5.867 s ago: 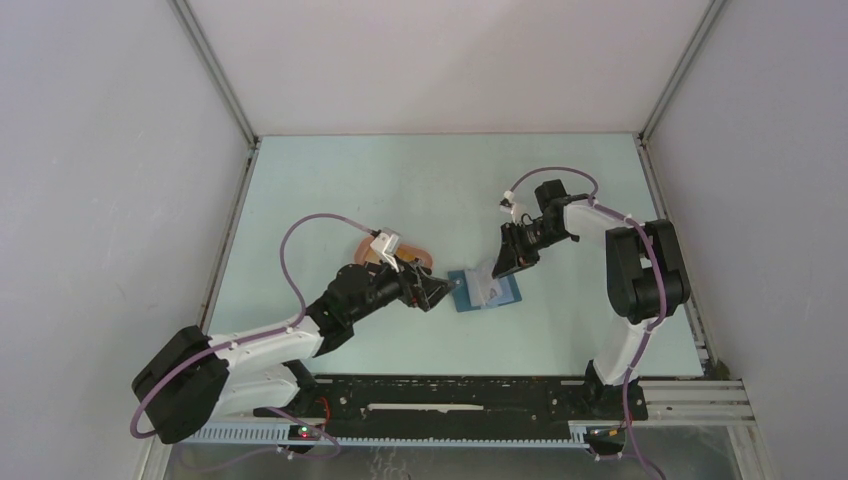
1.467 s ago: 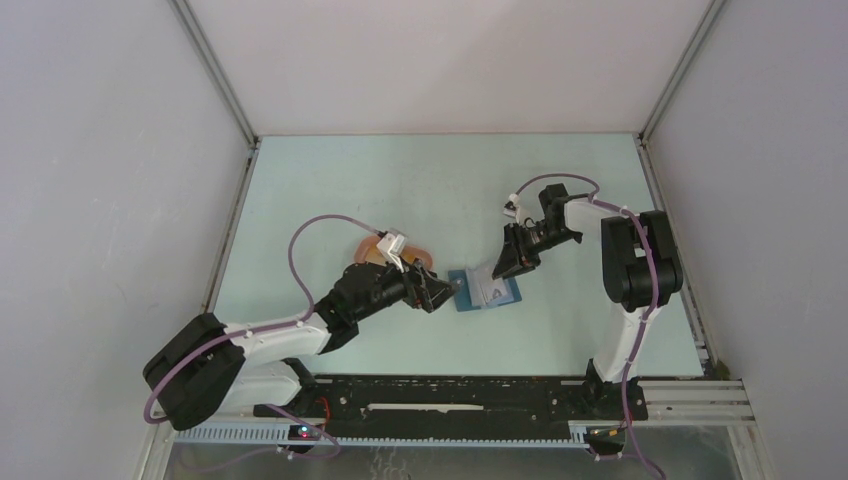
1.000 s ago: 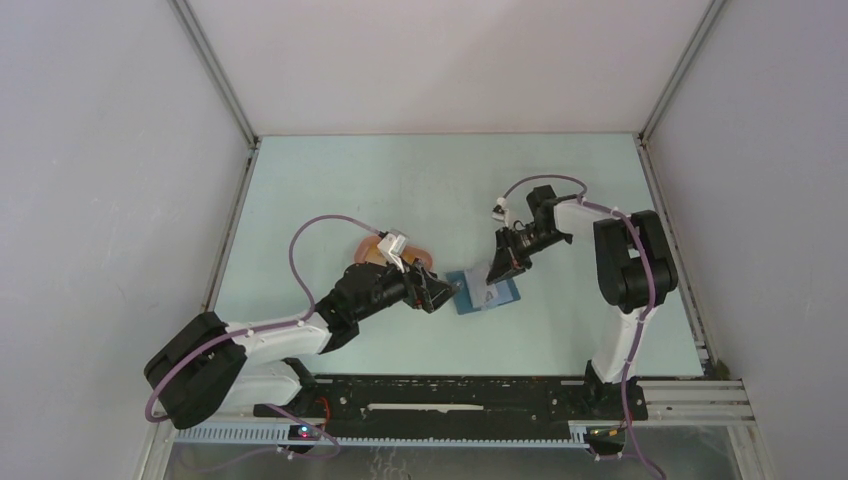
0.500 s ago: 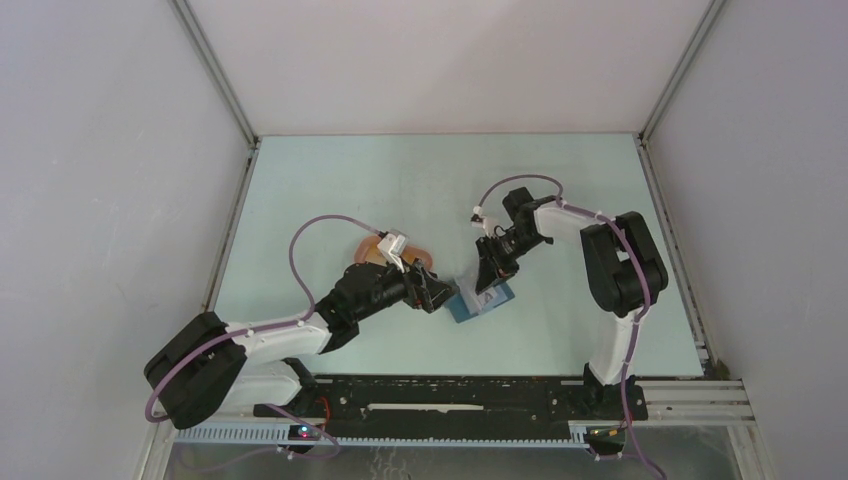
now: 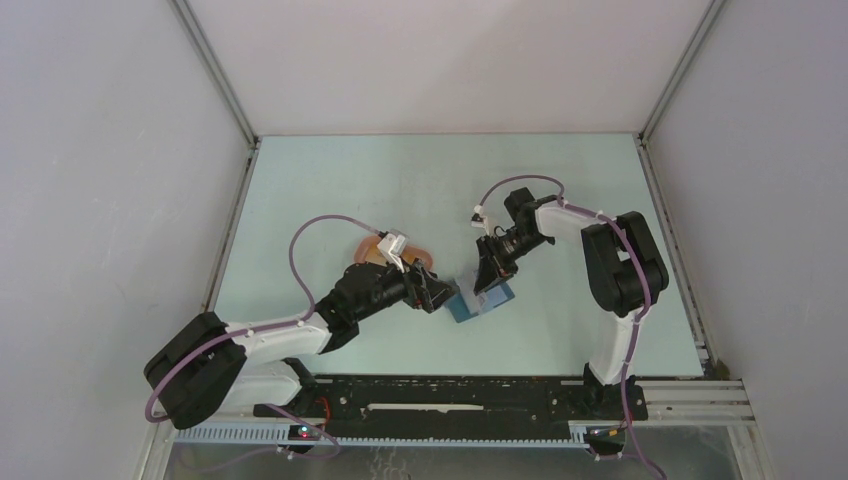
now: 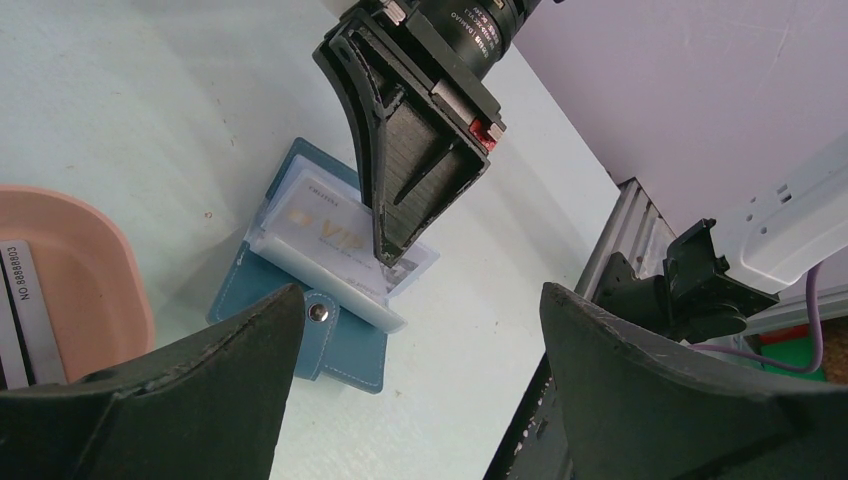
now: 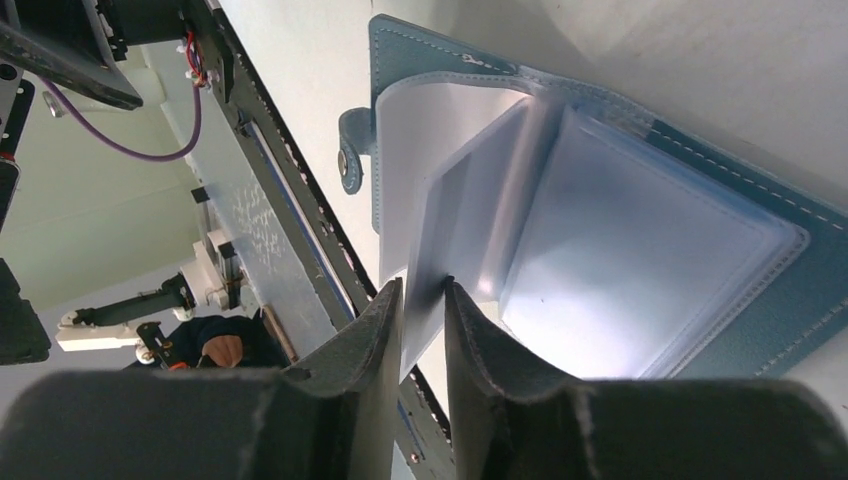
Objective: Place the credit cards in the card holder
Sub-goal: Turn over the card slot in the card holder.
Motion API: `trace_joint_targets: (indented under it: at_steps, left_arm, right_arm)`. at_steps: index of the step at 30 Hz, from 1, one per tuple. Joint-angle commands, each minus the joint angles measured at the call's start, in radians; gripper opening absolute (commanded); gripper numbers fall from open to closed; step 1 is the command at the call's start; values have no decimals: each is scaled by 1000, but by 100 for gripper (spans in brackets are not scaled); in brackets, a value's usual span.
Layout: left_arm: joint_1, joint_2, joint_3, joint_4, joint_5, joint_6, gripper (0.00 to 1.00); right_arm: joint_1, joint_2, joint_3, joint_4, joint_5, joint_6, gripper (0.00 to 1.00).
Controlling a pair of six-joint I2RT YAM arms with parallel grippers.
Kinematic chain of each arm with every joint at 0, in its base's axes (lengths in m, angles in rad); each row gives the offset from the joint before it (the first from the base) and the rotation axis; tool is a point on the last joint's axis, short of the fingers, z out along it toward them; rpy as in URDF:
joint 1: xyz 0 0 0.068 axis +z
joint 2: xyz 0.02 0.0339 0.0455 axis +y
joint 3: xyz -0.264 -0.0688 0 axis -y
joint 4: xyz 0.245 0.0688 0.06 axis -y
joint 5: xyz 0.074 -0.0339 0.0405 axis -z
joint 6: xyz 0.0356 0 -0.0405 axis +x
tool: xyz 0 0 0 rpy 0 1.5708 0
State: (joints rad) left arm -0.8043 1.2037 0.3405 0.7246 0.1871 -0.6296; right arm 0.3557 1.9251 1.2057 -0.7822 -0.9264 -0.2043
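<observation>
Left wrist view showed the left gripper [image 6: 420, 300] with its jaws wide apart, well above the pale green desk [image 6: 150, 90]. At frame centre the dark-blue stitched card holder [image 6: 350, 350] lay open, a snap tab at its near edge. The right gripper [image 6: 385, 255] reached down from the top, its black ribbed jaws pinched on one of the holder's glossy clear sleeves. A salmon-pink rounded tray [image 6: 95, 260] at the left edge held a grey numbered card [image 6: 20, 300].
</observation>
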Motion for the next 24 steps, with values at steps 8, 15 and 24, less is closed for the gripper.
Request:
trace_joint_targets:
  at_steps: [8, 15, 24]
  left_arm:
    - [3, -12, -24, 40, -5, -5, 91]
    - [3, -23, -33, 39, -7, -5, 91]
    - [4, -52, -44, 21, -22, 0, 91]
  right_arm:
    - [29, -23, 43, -31, -29, -41, 30]
    - [74, -13, 54, -48, -20, -63, 42]
    - [128, 7, 61, -57, -8, -74, 46]
